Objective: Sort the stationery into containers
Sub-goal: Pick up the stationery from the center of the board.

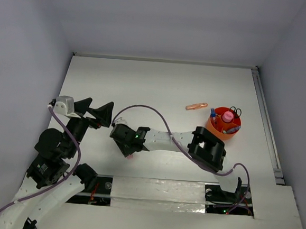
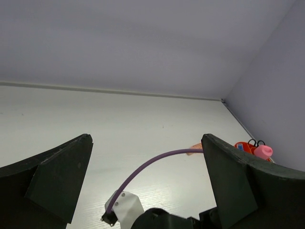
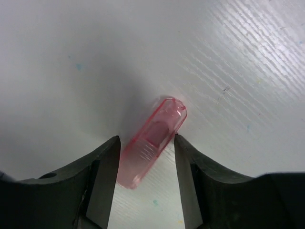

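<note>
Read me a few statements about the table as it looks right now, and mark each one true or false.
1. The right claw has a finger on each side of a clear pink piece lying on the table. True.
2. The left claw is holding the scissors. False: it is open and empty, and the scissors are in the orange bowl.
3. A pink tube is in the orange bowl. True.
4. The orange stick lies inside the orange bowl. False: it lies on the table just left of it.
</note>
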